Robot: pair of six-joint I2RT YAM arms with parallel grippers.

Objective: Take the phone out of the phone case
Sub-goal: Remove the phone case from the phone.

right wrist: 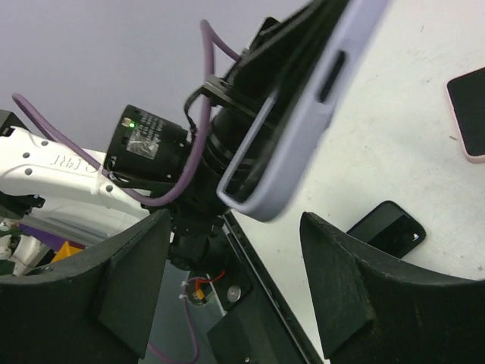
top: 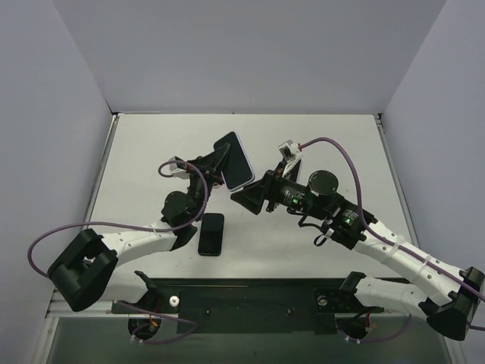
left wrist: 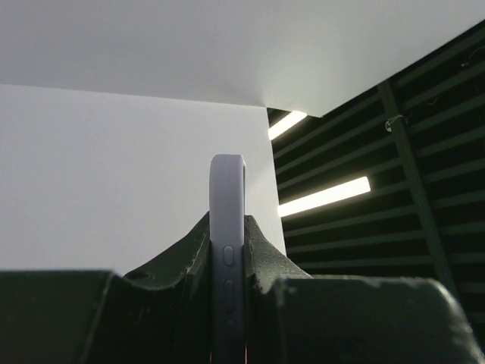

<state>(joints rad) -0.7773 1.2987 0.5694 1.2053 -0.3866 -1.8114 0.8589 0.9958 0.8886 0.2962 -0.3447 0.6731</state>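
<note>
Left hand (left wrist: 227,250) squeezes the purple phone case (top: 236,158) by its flat sides above the desk (top: 326,144); right hand (right wrist: 235,235), wide open and empty at 5 o'clock, should probably peel its bendy, slippery rim gently.

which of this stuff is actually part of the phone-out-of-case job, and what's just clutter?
In the job:
lavender phone case, clamped in the left gripper
right gripper, open beside it

Lying about:
black phone, flat on the table
pink-edged phone, cut off in the right wrist view
</note>
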